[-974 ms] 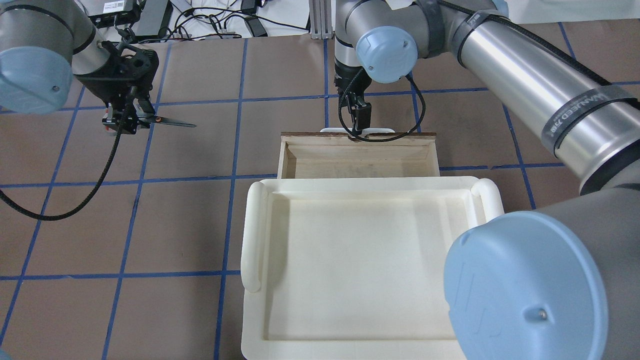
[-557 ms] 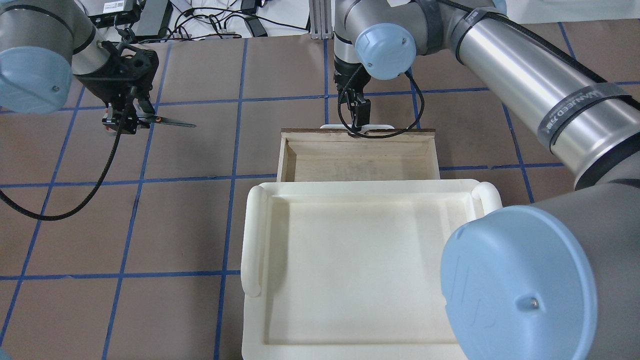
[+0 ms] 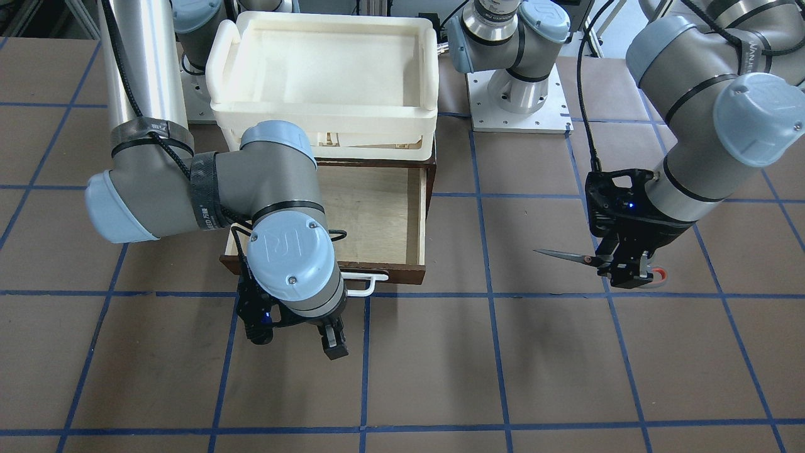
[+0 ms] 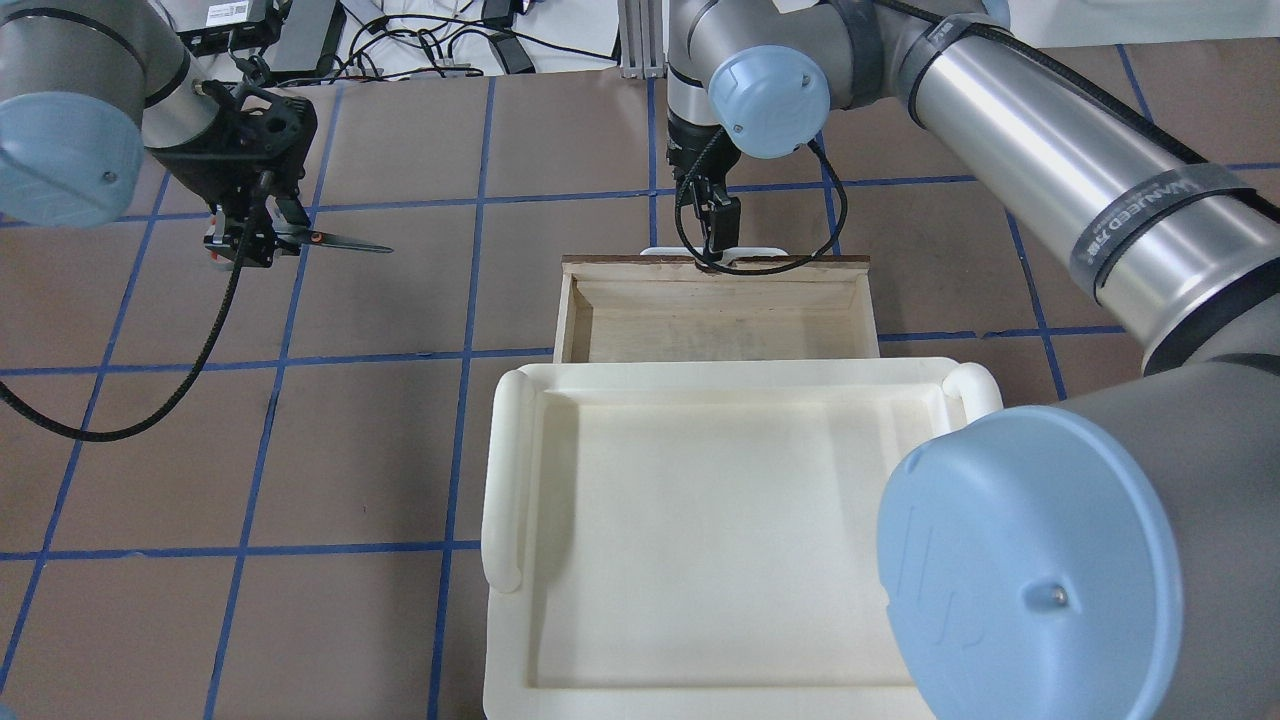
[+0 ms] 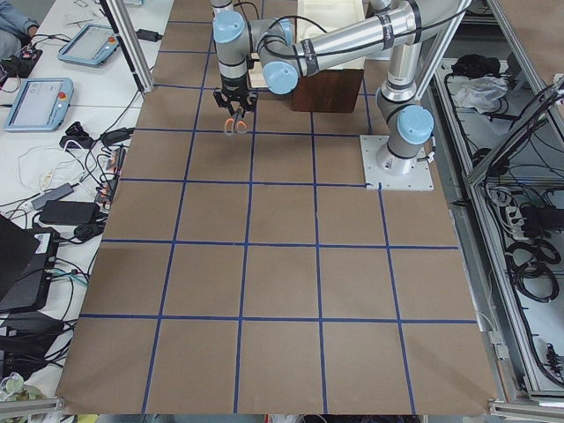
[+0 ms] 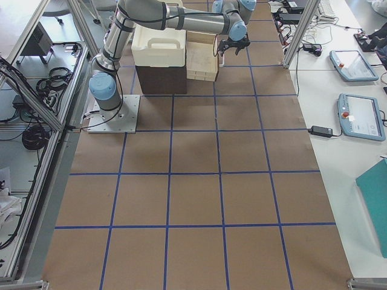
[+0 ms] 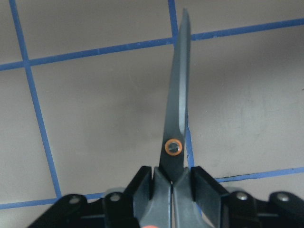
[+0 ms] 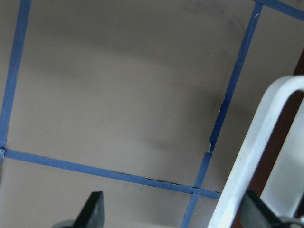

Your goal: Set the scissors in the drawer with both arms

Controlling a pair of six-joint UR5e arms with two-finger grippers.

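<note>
My left gripper (image 4: 250, 240) is shut on the scissors (image 4: 345, 243), held by the handles above the table far left of the drawer, with the closed blades pointing toward it. The left wrist view shows the blades (image 7: 176, 123) sticking out between the pads. In the front view the scissors (image 3: 563, 255) hang from this gripper (image 3: 622, 272). The dark wooden drawer (image 4: 620, 268) is pulled open, with its pale inside bare. My right gripper (image 3: 295, 336) is open just beyond the drawer's white handle (image 3: 368, 283). The handle (image 8: 256, 156) lies near one finger, not gripped.
A cream-white plastic tray (image 4: 510, 470) sits on top of the cabinet above the drawer. The table is brown with blue tape lines. My right arm's large elbow (image 4: 1030, 560) blocks the near right of the overhead view. Cables lie beyond the table's far edge.
The drawer's front has slid slightly farther out. My right gripper has moved a little away from the cabinet. The left gripper and scissors have stayed put.
</note>
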